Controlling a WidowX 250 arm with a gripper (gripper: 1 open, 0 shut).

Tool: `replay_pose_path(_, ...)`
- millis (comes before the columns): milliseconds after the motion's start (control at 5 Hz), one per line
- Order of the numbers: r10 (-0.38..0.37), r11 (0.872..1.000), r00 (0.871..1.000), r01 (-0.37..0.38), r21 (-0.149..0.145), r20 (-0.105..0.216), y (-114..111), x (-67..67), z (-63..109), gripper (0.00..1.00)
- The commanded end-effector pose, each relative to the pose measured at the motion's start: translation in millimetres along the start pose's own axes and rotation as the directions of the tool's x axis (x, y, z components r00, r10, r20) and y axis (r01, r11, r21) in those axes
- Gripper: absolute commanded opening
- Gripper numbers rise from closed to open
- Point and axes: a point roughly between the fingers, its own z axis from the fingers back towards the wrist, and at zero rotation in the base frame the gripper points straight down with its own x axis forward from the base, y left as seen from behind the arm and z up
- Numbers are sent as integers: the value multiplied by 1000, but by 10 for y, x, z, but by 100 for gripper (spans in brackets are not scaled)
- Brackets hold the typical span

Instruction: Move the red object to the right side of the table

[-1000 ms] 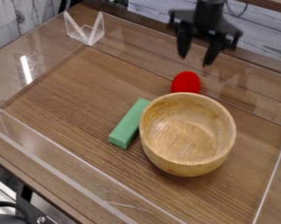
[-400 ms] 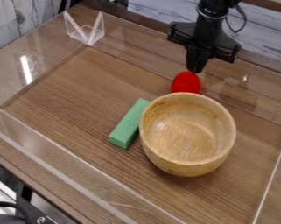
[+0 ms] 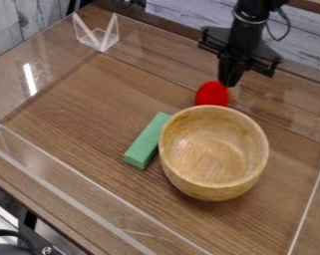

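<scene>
The red object (image 3: 211,94) is a small rounded toy lying on the wood-grain table (image 3: 83,110), just behind the rim of the wooden bowl. My gripper (image 3: 234,82) hangs from a black arm and points almost straight down. Its tip is just to the right of and behind the red object, low over the tabletop. Its fingers are pressed together into one narrow point, with nothing visible between them. The red object lies beside the fingers, and I cannot tell whether they touch it.
A large wooden bowl (image 3: 202,184) stands in front of the red object. A green rectangular block (image 3: 148,139) lies at the bowl's left. Low clear acrylic walls (image 3: 96,33) border the table. Bare wood (image 3: 298,120) extends to the right of the gripper.
The fingers were spread open a second ago and have closed together. The gripper has drifted slightly right and a little lower. The red object, bowl and block have stayed in place.
</scene>
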Motion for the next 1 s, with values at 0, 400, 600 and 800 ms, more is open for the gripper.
replay_pose_path(0, -42, 999, 994, 45, -26, 104, -58, 155, 393, 0)
replay_pose_path(400, 8, 1000, 997, -7, -12, 75, 178, 152, 327, 0)
replay_pose_path(600, 8, 1000, 998, -7, -8, 61, 182, 148, 245, 0)
replay_pose_path(800, 6, 1000, 999, -5, -5, 50, 179, 136, 176, 0)
